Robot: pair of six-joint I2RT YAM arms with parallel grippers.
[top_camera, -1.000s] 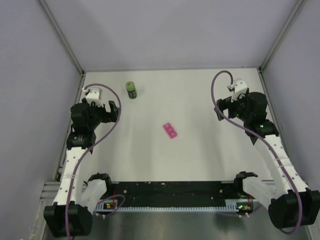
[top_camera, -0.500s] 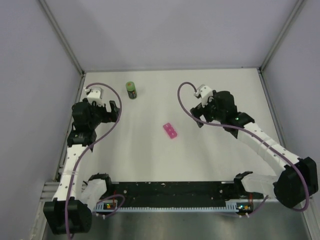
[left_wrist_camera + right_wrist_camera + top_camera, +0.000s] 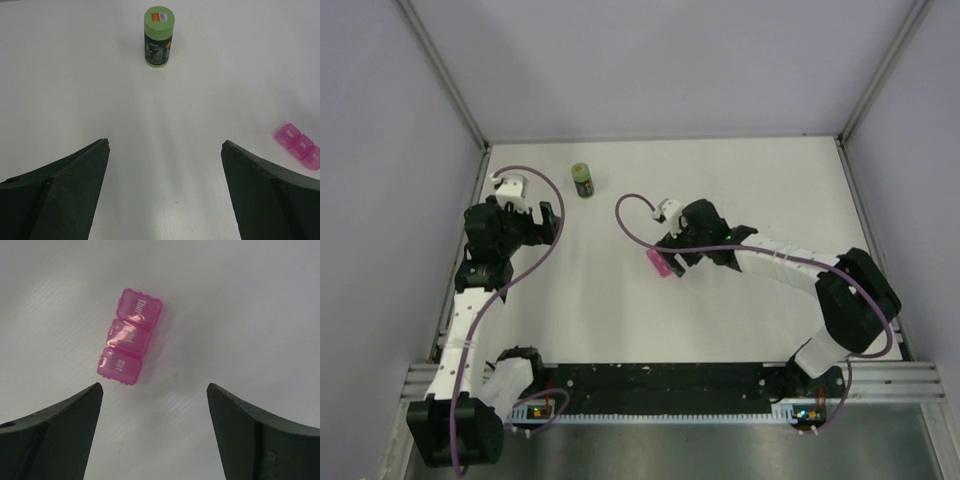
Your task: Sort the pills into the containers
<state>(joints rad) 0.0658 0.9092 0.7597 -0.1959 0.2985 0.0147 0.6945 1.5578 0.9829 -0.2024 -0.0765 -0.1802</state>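
Observation:
The containers point(image 3: 131, 336) are one pink translucent pill box of three joined compartments with shut lids, lying flat mid-table point(image 3: 657, 263) and also seen in the left wrist view point(image 3: 299, 146). My right gripper point(image 3: 155, 387) hovers just beside and above it, open, with nothing between its fingers; from above, this gripper point(image 3: 672, 262) partly covers the box. A green bottle point(image 3: 582, 180) stands upright at the back left point(image 3: 159, 36). My left gripper point(image 3: 165, 144) is wide open and empty at the left side point(image 3: 548, 225), pointing toward the bottle. No loose pills are in view.
Grey walls with metal corner rails point(image 3: 445, 95) enclose the white table point(image 3: 770, 190) on three sides. The black strip with both arm bases point(image 3: 660, 385) runs along the near edge. Purple cables point(image 3: 632, 225) loop off both wrists.
The right arm has swung from the back right corner leftward across the table to the pill box. The left arm, the bottle and the pill box stay put.

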